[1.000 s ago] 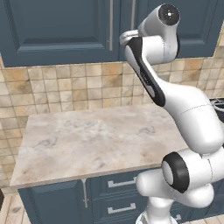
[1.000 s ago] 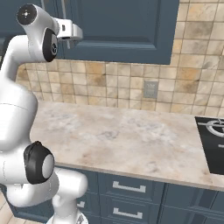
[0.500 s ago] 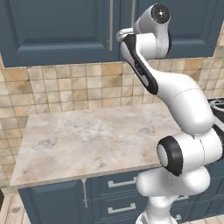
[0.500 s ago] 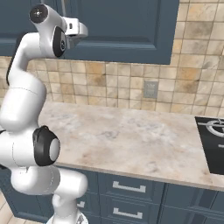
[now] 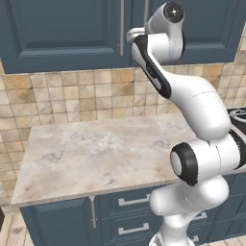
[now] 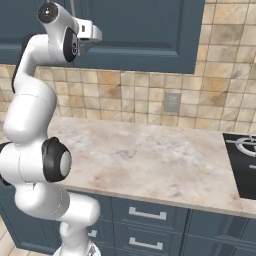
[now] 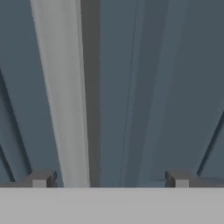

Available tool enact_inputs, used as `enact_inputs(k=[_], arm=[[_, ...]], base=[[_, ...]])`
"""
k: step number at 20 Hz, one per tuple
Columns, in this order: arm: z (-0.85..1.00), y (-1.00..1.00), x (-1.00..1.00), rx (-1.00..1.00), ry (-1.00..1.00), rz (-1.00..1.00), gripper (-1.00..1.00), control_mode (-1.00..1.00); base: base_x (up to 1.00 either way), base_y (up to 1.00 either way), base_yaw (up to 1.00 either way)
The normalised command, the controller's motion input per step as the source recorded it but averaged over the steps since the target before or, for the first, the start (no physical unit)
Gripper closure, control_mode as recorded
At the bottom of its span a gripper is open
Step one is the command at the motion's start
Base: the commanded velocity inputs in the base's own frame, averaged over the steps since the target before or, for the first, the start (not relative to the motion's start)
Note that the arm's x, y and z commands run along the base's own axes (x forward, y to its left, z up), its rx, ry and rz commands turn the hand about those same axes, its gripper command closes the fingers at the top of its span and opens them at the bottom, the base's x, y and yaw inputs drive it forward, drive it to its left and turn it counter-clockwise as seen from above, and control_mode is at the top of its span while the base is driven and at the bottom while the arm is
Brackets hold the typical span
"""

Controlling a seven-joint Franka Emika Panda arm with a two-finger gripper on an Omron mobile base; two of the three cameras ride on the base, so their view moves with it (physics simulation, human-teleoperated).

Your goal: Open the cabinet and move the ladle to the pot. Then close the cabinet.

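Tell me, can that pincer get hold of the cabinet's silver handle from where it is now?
Probably yes. In the hand view the pincer is open, with the silver handle close ahead, just inside the left fingertip. Nothing lies between them. The cabinet doors look shut.

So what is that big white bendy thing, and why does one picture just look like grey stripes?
That white thing is a robot arm in a pretend, computer-drawn kitchen. Two pictures come from cameras riding on its base, one behind it on each side, so you see the same stone counter twice. The arm reaches up to the dark blue cabinet on the wall, whose doors are shut. The stripy picture comes from a camera on the robot's hand, looking very close at a cabinet door. The pale stripe is the door's silver handle. The two dark bumps at the bottom are the tips of its gripper, spread open and holding nothing. At the counter's right edge sits a black stove.
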Motion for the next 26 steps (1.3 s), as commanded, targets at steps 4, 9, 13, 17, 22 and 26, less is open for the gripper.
enact_inputs(k=[4,9,13,17,22,26], arm=[[-0.03,0.0,0.51,0.02,0.0,0.0,-1.0,-1.0],[-0.14,-0.27,0.24,0.0,-0.02,-0.01,1.0,-1.0],[-0.19,-0.79,0.06,0.0,-0.08,-0.03,1.0,-1.0],[-0.21,-0.89,0.0,0.0,-0.12,-0.03,1.0,-1.0],[-0.05,-0.92,-0.17,0.0,-0.14,-0.03,1.0,-1.0],[0.01,-1.0,-0.64,0.0,-0.02,-0.03,1.0,-1.0]], base=[[0.0,0.0,0.0],[0.0,0.0,0.0],[0.0,0.0,0.0],[0.0,0.0,0.0],[0.0,0.0,0.0],[0.0,0.0,0.0]])
